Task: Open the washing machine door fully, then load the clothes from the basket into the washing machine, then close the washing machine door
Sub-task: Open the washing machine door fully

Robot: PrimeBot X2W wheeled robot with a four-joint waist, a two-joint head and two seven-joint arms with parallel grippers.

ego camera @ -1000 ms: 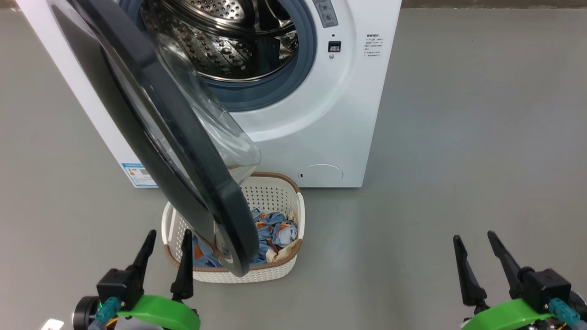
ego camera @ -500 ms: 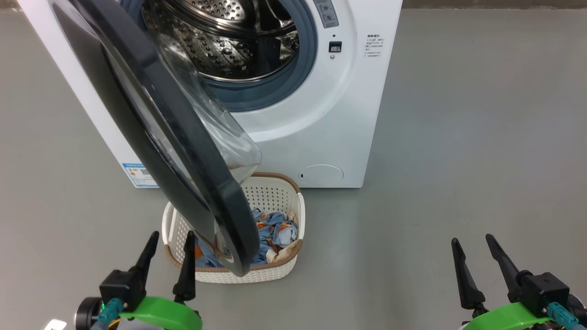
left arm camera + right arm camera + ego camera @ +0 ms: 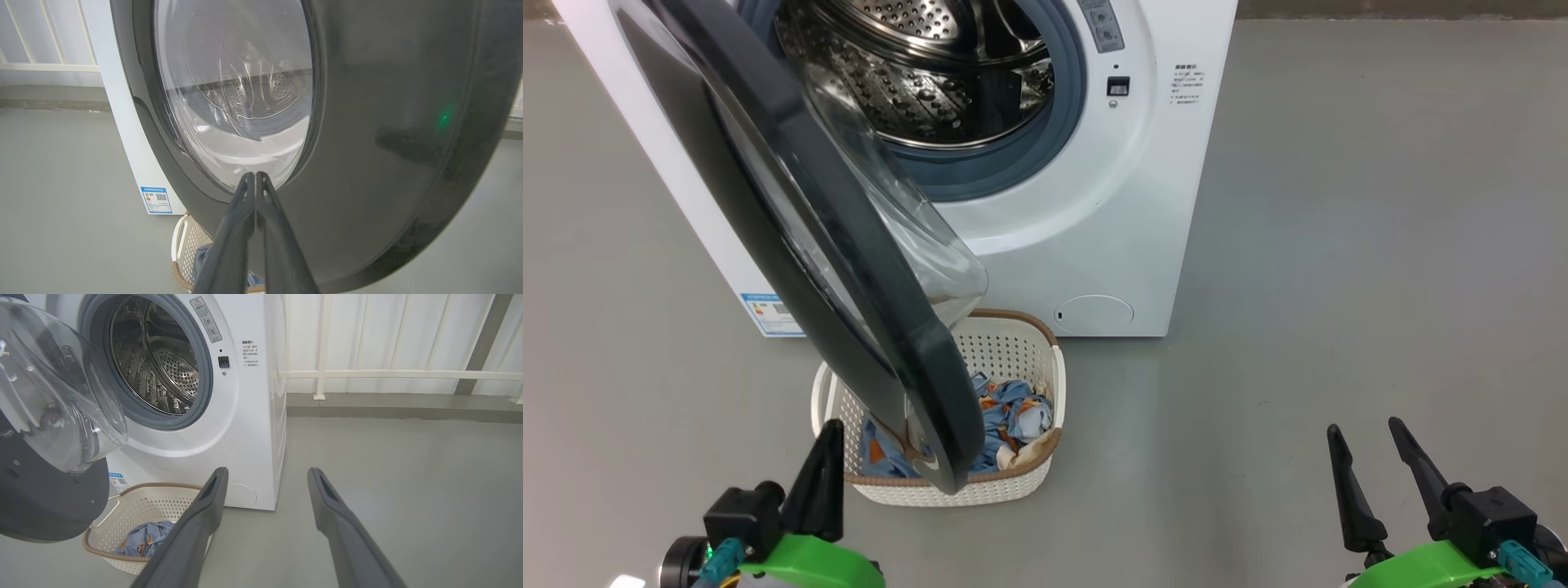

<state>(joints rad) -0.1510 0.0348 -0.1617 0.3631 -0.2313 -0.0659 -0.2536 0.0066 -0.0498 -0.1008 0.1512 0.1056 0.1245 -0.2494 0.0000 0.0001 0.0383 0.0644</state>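
Observation:
The white washing machine [image 3: 1127, 204] stands ahead with its steel drum [image 3: 915, 73] exposed. Its black-rimmed door [image 3: 800, 229] hangs partly open, swung out over the basket [image 3: 1005, 351]. Blue printed clothes [image 3: 1009, 412] lie inside that cream basket, half hidden by the door. My left gripper [image 3: 827, 441] is shut and empty, just left of the basket's near corner; its wrist view has its tips [image 3: 255, 176] pointing at the door's outer face [image 3: 388, 122]. My right gripper [image 3: 1364, 437] is open over bare floor, far right of the basket.
Grey floor [image 3: 1339, 245] stretches to the right of the machine. A white railing [image 3: 388, 373] and a low kerb run behind it. A blue label sticker [image 3: 768, 314] sits low on the machine's left side.
My left gripper's fingers have closed together on nothing. The right gripper, door and basket are unchanged.

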